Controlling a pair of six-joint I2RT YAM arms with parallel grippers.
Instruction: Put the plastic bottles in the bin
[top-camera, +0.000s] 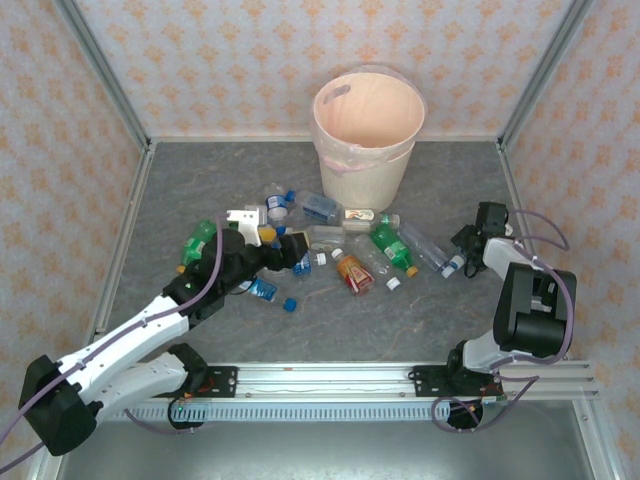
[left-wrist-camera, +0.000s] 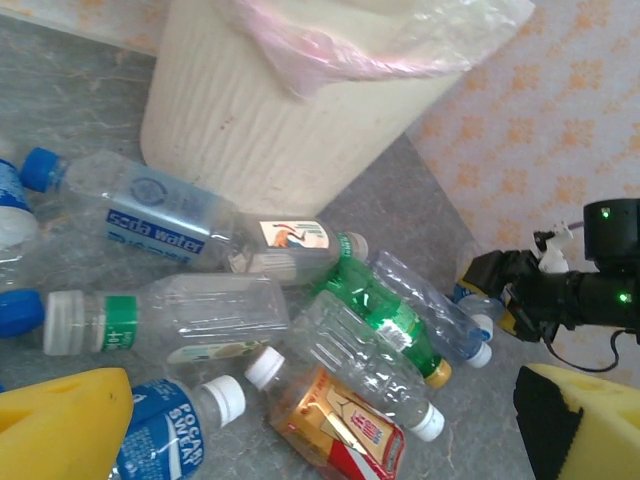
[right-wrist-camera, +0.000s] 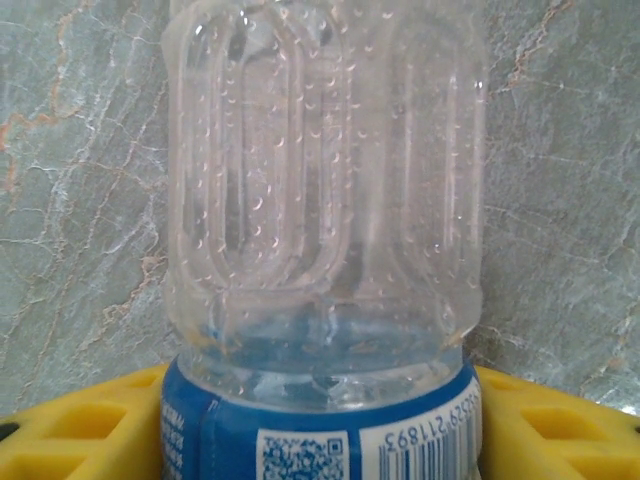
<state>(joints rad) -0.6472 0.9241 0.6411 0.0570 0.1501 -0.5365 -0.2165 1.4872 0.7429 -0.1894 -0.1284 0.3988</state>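
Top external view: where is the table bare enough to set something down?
Bare: the strip between the bottles and the rail, and the far corners either side of the bin. Crowded: in front of the bin, where bottles lie packed.

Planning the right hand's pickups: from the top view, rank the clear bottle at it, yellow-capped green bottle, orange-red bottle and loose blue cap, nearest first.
1. clear bottle, at the right hand.
2. green bottle, just to its left.
3. orange-red bottle, mid-table.
4. loose blue cap, farthest left.
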